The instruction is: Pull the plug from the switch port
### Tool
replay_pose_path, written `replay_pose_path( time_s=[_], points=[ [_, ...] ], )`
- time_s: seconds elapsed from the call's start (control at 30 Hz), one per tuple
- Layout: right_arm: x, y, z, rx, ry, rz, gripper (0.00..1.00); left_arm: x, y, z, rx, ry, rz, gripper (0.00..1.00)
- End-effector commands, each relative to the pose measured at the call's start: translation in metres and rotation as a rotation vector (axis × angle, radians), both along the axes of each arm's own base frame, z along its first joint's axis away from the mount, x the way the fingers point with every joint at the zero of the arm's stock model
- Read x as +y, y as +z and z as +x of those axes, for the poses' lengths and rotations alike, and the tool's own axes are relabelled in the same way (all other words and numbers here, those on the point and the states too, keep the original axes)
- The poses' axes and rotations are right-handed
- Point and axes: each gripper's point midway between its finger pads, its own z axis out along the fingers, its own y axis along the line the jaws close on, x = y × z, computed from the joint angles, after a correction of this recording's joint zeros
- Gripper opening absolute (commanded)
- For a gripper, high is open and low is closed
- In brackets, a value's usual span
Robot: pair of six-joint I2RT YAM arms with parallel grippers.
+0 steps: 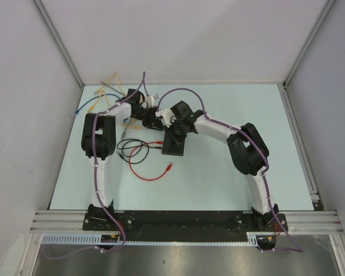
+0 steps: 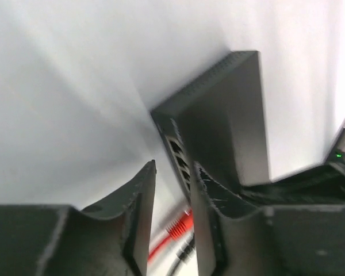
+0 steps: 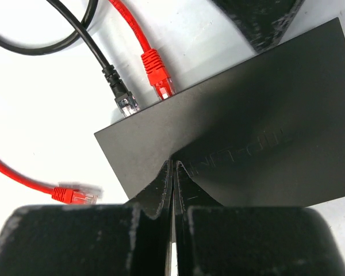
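The switch is a flat matte-black box lying on the pale table. Its row of ports faces the left arm. A red plug and a black plug sit with their clear tips against that edge; whether either is seated in a port I cannot tell. My left gripper is open just short of the port edge, and the red plug shows in the gap beyond the fingers, untouched. My right gripper is shut, with its tips resting on the box's top.
A second red plug lies loose on the table in front of the box. Red cable and black cable loop in front of the left arm. Yellow and blue cables lie bunched at the back left. Walls enclose the table.
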Motion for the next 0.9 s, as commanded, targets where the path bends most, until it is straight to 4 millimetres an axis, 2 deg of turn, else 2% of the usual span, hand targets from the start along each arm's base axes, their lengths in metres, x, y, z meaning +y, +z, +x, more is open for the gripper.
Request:
replay_pose_path(
  time_s=[0.0, 0.13, 0.23, 0.5, 0.57, 0.87],
  points=[
    [-0.009, -0.007, -0.004, 0.008, -0.001, -0.038, 0.0, 0.002, 0.078, -0.003, -0.136, -0.031, -0.106, 0.39],
    [-0.011, -0.012, -0.01, 0.046, -0.005, -0.037, 0.0, 0.007, 0.068, -0.026, -0.097, -0.093, -0.116, 0.49],
    [-0.013, -0.015, -0.011, 0.052, -0.006, -0.044, 0.0, 0.009, 0.053, -0.041, -0.069, -0.114, -0.109, 0.51],
    [-0.013, -0.016, -0.012, 0.048, -0.004, -0.041, 0.0, 0.014, 0.028, -0.04, -0.077, -0.132, -0.068, 0.47],
    [-0.013, -0.016, -0.012, 0.049, -0.004, -0.04, 0.0, 0.013, 0.027, -0.038, -0.07, -0.14, -0.077, 0.46],
    [-0.014, -0.018, -0.012, 0.05, -0.006, -0.043, 0.0, 0.012, 0.005, -0.051, -0.011, -0.215, -0.104, 0.42]
  ],
)
